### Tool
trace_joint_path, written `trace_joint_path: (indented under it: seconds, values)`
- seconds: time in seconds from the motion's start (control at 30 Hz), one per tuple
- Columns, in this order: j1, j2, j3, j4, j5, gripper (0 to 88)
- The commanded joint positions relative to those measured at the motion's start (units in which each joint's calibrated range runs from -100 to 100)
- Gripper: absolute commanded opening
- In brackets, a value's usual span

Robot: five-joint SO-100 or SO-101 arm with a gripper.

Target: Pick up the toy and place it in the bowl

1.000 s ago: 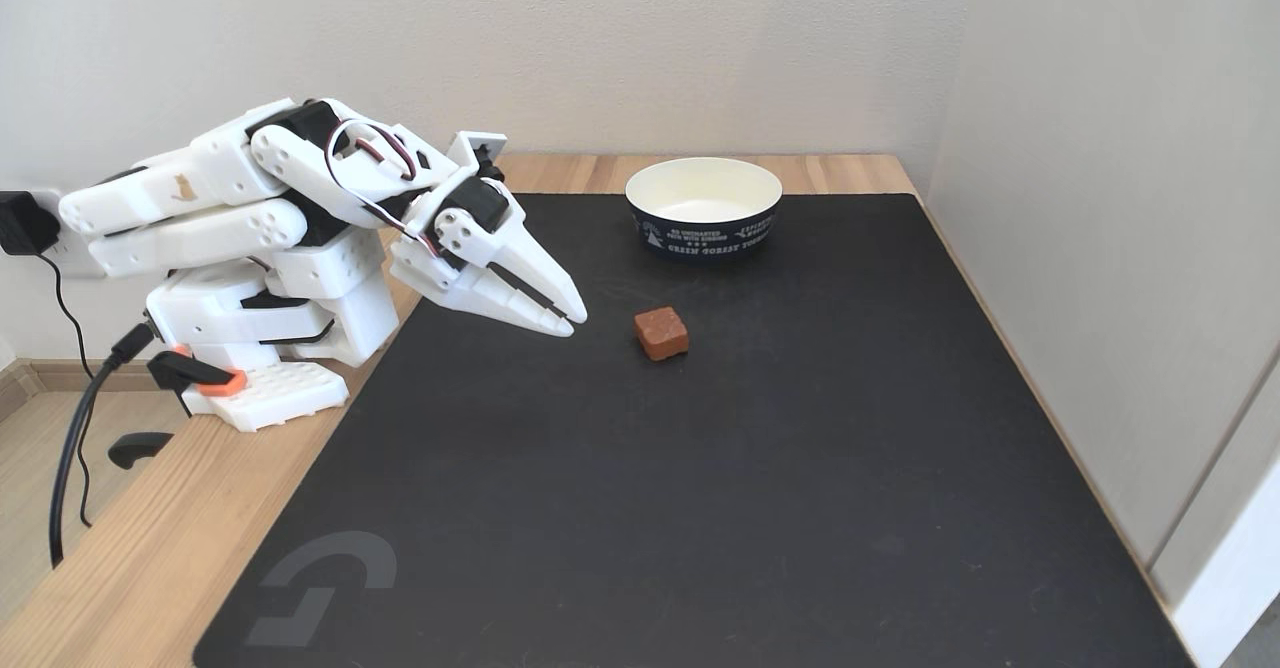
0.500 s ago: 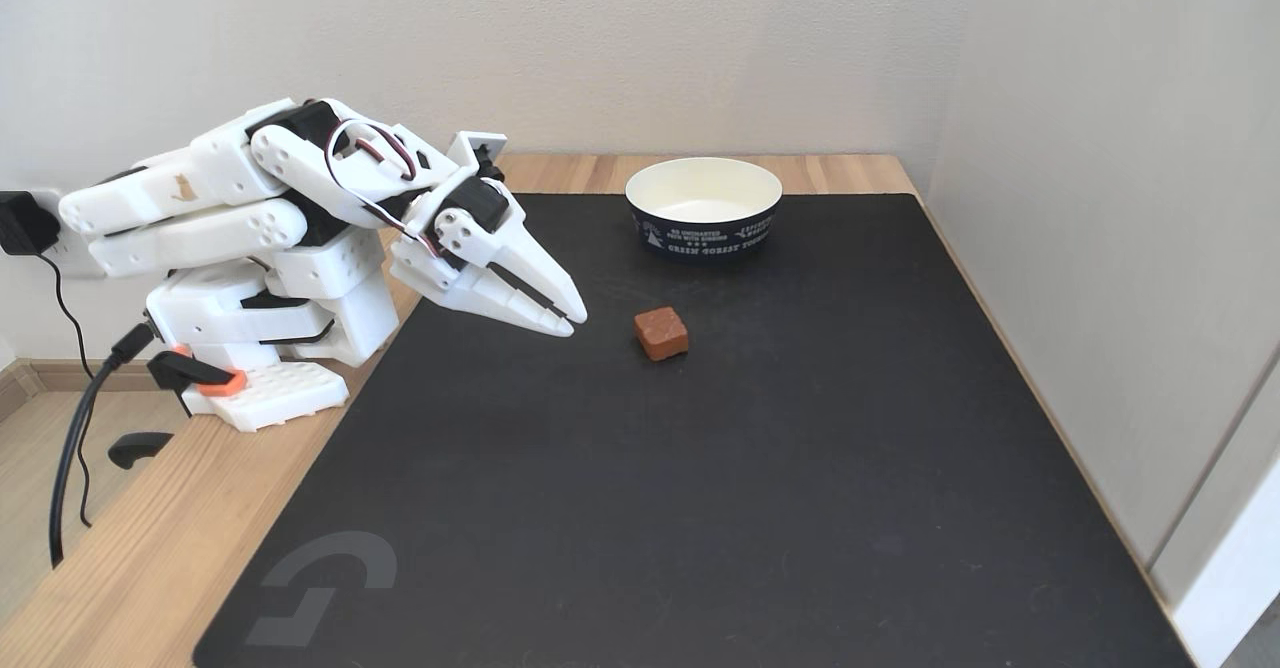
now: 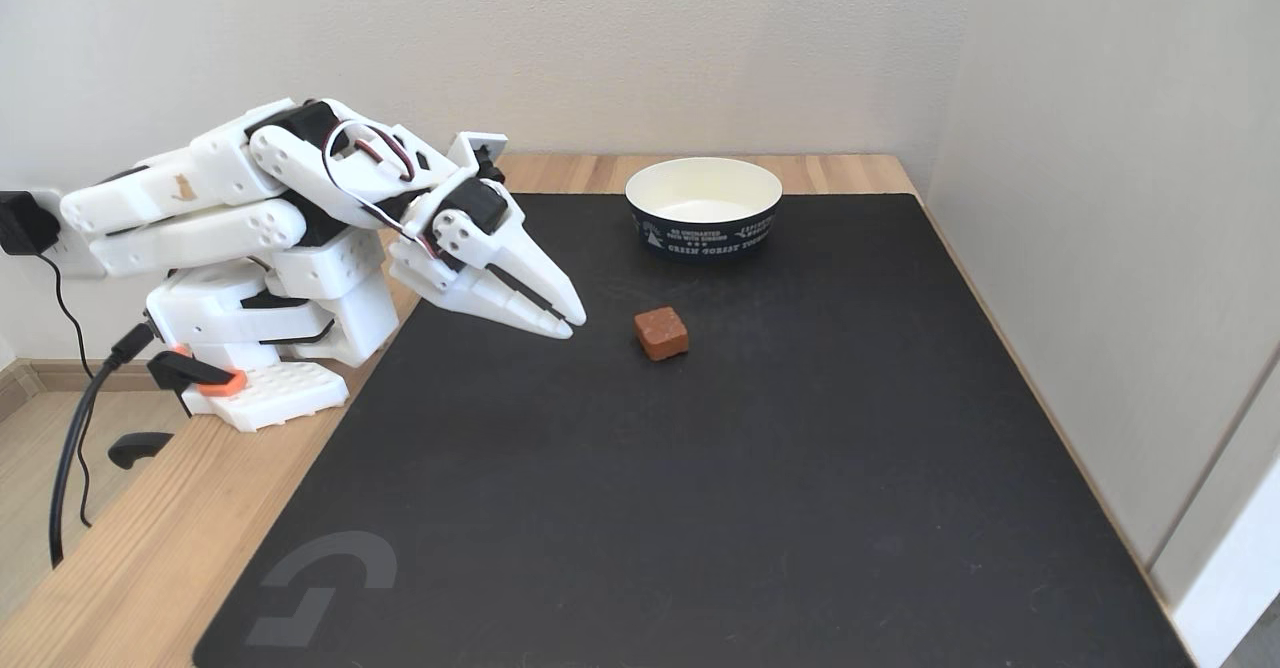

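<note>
Two white fingers of the claw (image 3: 572,319) lie pressed together with only a thin dark slit between them, so the claw is clenched and it grasps nothing. It points down and to the right in the fixed view, and its tips hang a little above the black mat (image 3: 700,468). From the tips, the toy (image 3: 661,333) is at about 3 o'clock, near but apart, with bare mat between them. The toy is a small reddish-brown block with soft edges, and it rests flat on the mat.

From the toy, the bowl (image 3: 703,231) stands at about 1 o'clock, farther back on the mat, not touching anything. It is upright, cream-white inside and dark navy outside with white letters on the wall.

Behind the claw, at about 9 to 10 o'clock from it, the white arm (image 3: 230,198) is folded low over its base (image 3: 270,388). Red, white and black wires loop over the wrist part. An orange clamp (image 3: 215,380) holds the base at the edge of the table (image 3: 120,568), which is of light wood. A black cable (image 3: 75,448) hangs down at the left side of the table. The mat carries a pale grey logo (image 3: 320,583) in its near left corner. Plain light walls close the scene at the back and on the right.
</note>
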Motion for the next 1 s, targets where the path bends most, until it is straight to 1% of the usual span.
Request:
trace_joint_path:
  seconds: [0.0,0.37,0.5,0.53,0.57,0.6,0.9,0.97]
  values:
    - [0.21,-0.42,0.87,-0.14,0.38,2.5]
    - [0.21,-0.42,0.87,-0.22,-0.03,4.0]
    - [-0.55,-0.42,0.87,-0.22,0.23,31.5]
    - [-0.63,-0.42,0.87,-0.22,0.23,43.7]
    - [-0.63,-0.42,0.87,-0.22,0.12,47.9]
    - [-0.63,-0.42,0.87,-0.22,0.07,49.7]
    - [-0.71,0.08,-0.30,0.71,0.02,48.3]
    - [-1.22,1.42,-2.64,2.57,0.02,48.3]
